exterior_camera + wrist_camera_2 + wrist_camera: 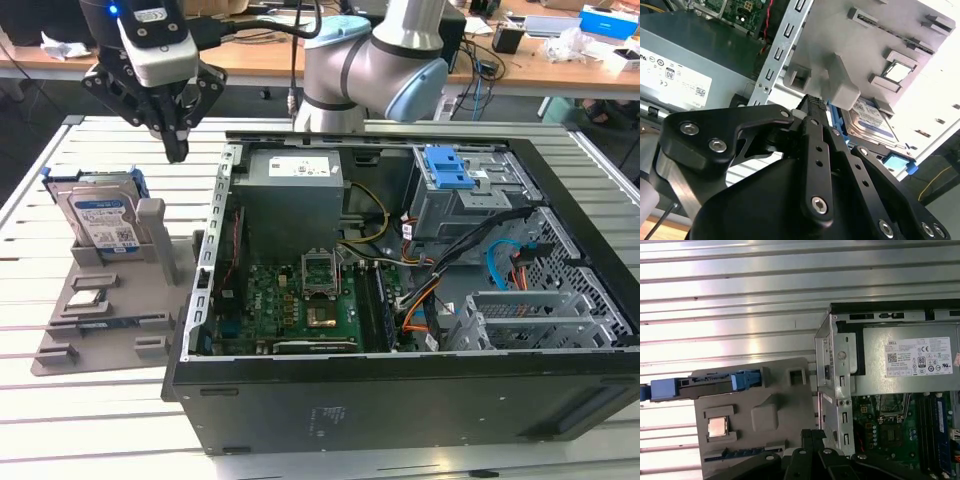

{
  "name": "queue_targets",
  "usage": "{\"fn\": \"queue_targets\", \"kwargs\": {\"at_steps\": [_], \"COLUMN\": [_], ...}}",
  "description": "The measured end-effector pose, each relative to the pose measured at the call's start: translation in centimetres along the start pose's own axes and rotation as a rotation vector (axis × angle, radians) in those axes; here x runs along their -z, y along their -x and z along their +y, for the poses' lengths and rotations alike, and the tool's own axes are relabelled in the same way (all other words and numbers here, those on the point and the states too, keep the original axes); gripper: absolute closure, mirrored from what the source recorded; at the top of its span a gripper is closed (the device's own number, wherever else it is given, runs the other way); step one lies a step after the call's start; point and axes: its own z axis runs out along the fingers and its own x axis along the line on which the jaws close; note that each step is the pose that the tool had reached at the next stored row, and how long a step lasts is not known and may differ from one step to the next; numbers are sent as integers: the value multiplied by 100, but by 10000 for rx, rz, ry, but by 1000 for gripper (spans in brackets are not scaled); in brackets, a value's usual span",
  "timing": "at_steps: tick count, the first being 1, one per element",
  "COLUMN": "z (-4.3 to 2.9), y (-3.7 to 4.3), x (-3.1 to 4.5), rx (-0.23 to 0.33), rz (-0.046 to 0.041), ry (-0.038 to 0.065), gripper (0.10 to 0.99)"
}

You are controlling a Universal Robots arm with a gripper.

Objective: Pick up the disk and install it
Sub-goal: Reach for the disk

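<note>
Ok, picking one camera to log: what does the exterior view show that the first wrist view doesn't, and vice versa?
Exterior view adds: the disk's labelled face, the arm and the drive bay. First wrist view adds: the disk's thin top edge, seen from above. Shared: the disk standing in the grey holder, the tool, the power supply, the motherboard.

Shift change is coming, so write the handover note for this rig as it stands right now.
The gripper is shut and holds nothing. In the exterior view it hangs in the air, between the disk and the open computer case.
The disk stands in a slot of the grey fixture, on the exterior view's left of the case, untouched.
Done: nothing that shows.
Left: the disk is not yet picked up and not yet installed in the case.
</note>
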Motion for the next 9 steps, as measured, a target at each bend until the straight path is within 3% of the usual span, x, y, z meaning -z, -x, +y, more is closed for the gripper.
{"fn": "queue_targets", "kwargs": {"at_steps": [9], "z": [-14], "y": [-181], "x": [5], "rx": [1], "rz": [0], "ry": [0], "gripper": [980]}}
